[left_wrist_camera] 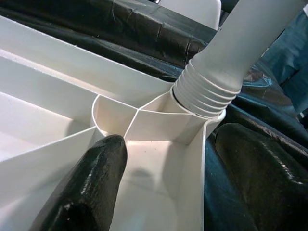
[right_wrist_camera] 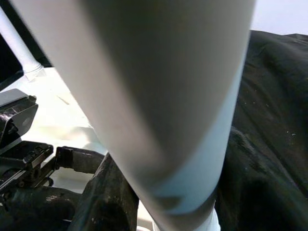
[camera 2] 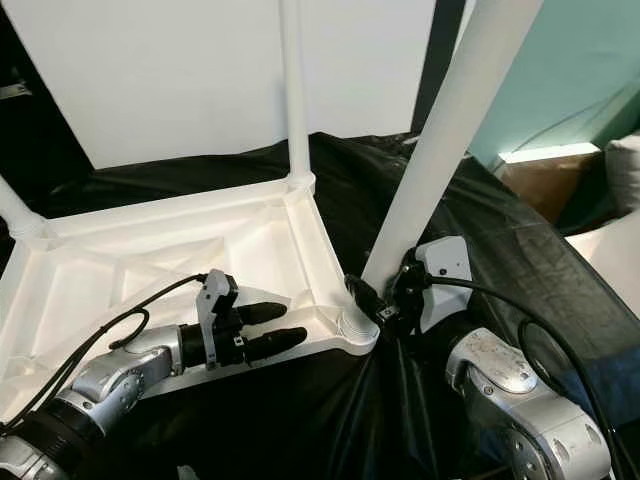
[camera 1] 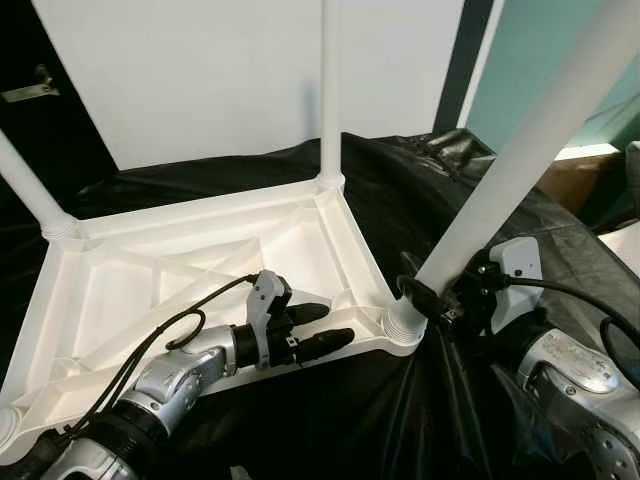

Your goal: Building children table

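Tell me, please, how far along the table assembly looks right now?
Done: two legs, back left and back right, stand in the upturned tabletop. In hand: the right claw grips the near-right leg at its socket, threads still showing, while the left claw straddles the frame's edge. Left: seating that leg; the fourth corner can't be judged.

One white tabletop [camera 1: 200, 270] lies upside down on one black sheet [camera 1: 400, 200]. Four white legs show: one [camera 1: 520, 160] at the corner by the right tool [camera 1: 440, 300], one [camera 1: 330, 90] at the far corner beyond the left tool [camera 1: 322, 328], one [camera 1: 30, 190] far left, and a stub [camera 1: 8, 425] nearest. Two tools are in view.
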Controlling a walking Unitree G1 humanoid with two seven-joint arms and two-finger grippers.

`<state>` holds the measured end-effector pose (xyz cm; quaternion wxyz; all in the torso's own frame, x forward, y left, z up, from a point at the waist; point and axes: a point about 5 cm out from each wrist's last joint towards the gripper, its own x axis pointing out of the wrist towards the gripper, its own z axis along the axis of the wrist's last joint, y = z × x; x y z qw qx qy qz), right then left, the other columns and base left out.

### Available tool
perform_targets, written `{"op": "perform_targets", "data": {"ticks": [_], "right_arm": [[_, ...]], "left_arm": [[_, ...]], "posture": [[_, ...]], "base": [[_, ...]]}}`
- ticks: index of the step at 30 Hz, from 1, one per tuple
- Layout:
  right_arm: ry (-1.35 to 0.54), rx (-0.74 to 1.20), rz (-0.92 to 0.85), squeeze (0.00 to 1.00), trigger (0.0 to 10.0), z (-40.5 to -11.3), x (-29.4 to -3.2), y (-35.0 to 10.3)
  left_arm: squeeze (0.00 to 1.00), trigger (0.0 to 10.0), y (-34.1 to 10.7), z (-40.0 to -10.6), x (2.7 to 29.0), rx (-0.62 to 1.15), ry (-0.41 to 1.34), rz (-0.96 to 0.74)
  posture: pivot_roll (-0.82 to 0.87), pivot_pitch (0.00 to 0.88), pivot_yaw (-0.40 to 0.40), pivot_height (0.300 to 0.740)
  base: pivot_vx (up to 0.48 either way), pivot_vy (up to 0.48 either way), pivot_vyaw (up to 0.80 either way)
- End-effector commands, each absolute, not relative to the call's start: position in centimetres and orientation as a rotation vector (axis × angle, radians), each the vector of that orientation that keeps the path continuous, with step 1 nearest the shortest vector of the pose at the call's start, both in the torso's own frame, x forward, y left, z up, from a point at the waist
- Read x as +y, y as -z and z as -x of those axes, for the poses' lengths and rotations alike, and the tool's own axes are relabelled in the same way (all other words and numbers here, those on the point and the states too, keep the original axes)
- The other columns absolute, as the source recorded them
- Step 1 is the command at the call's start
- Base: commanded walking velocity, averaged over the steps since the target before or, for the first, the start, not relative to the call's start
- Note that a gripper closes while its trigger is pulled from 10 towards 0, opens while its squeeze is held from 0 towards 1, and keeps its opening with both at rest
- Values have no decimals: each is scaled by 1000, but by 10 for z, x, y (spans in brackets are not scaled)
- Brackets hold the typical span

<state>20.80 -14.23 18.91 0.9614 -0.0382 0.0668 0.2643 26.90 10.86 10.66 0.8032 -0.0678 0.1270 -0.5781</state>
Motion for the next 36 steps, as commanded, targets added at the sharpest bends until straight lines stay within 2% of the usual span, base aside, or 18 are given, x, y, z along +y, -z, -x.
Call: {"op": "perform_targets", "data": {"ticks": [1,6,18,36], "right_arm": [[-519,495,48,0,10000,-201,-148,-136],[-491,468,43,0,10000,-213,-157,-153],[-521,481,50,0,10000,-218,-151,-166],[-532,575,172,0,10000,-225,-166,-182]], "left_arm": [[0,10000,-115,-251,108,242,1678,191],[0,10000,-115,-251,107,242,1680,189],[0,10000,-113,-251,104,235,1672,196],[0,10000,-110,-251,102,224,1659,210]], "posture": [[-185,67,56,740],[-186,62,53,740],[-183,55,39,740],[-186,45,12,740]], "base": [[0,0,0],[0,0,0],[0,0,0],[0,0,0]]}}
